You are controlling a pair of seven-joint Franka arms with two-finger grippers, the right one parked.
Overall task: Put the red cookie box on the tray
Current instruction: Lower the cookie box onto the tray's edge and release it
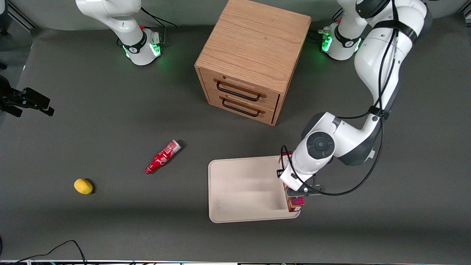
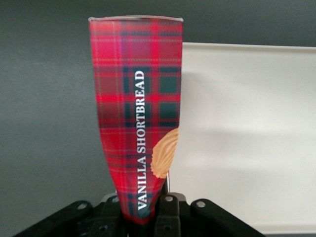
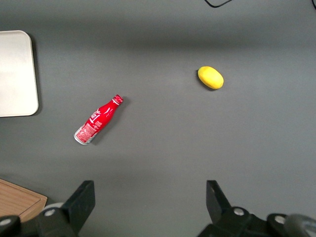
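Front view: the pincer [image 1: 294, 191] hung over the tray [image 1: 243, 189], right at the tray's edge toward the working arm's end of the surface [image 1: 110, 121]. It was clamped on the box [image 1: 295, 203], whose red end poked out below the wrist, nearer the camera. The box sat along that tray edge; whether it touched the tray, I could not tell. A wooden drawer unit [image 1: 254, 59] stood farther from the camera than the tray. Toward the parked arm's end lay a red bottle [image 1: 162, 156] on its side, and, further that way, a lemon [image 1: 83, 186].

Left wrist view: there it was, the box [image 2: 138, 118], red tartan, lettered VANILLA SHORTBREAD with a cookie pictured, gripped at its near end between the black fingers [image 2: 168, 212]. The pale tray [image 2: 247, 138] lay just beside and under it, grey surface [image 2: 44, 123] alongside.

Right wrist view: bottle [image 3: 97, 120], lemon [image 3: 211, 77] and a tray corner [image 3: 17, 74], well apart.
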